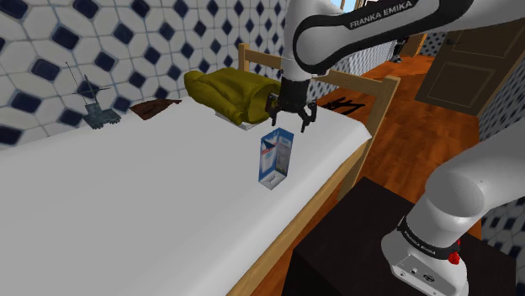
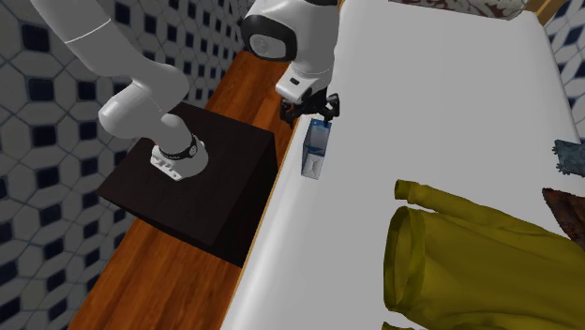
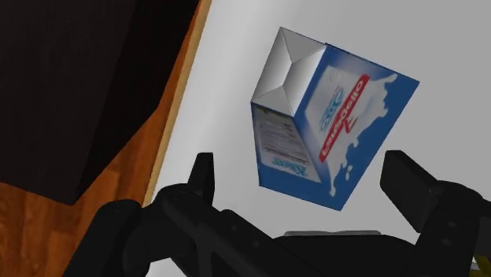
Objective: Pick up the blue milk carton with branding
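The blue and white milk carton point(image 1: 275, 158) with printed branding stands on the white surface point(image 1: 126, 202), close to the edge nearest the stand. My black gripper point(image 1: 292, 123) hangs just above the carton's top, open. In the wrist view the carton point(image 3: 330, 118) sits in the gap between the two spread fingers point(image 3: 203, 175), which do not touch it. From the second exterior view the gripper point(image 2: 312, 111) is over the carton point(image 2: 316, 150) at the surface's edge.
An olive-yellow garment point(image 1: 227, 91) lies bunched behind the carton. A small grey model point(image 1: 99, 113) and a brown object point(image 1: 156, 107) sit by the tiled wall. A wooden frame point(image 1: 370, 84) borders the surface. The black stand point(image 2: 197, 178) rests on wooden floor.
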Robot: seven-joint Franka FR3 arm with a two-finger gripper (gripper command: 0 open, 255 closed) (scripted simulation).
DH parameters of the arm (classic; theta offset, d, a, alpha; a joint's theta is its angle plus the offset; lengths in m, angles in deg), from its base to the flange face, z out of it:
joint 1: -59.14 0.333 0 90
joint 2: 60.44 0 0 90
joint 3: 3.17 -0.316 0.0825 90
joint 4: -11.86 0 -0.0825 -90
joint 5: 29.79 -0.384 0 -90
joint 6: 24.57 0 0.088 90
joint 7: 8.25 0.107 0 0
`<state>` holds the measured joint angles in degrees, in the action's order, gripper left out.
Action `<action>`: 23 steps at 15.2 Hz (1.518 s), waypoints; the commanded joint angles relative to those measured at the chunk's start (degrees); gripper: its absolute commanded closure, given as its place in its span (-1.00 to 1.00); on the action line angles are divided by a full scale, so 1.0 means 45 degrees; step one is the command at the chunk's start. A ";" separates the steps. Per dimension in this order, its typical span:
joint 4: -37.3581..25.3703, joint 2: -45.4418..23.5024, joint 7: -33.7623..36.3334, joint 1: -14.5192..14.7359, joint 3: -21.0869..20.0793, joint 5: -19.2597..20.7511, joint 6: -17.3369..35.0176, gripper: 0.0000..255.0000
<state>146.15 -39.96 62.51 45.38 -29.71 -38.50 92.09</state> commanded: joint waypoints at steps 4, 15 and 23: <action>-0.0331 -0.1756 0.2628 -0.0597 -0.0780 0.0598 0.1203 -1.00; 0.0227 -0.2278 0.2861 -0.0616 -0.0952 0.0810 0.2236 1.00; 0.0030 -0.2073 0.2747 -0.0615 -0.0874 0.0725 0.1853 1.00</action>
<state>146.70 -49.59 75.00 42.59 -33.72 -35.12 101.13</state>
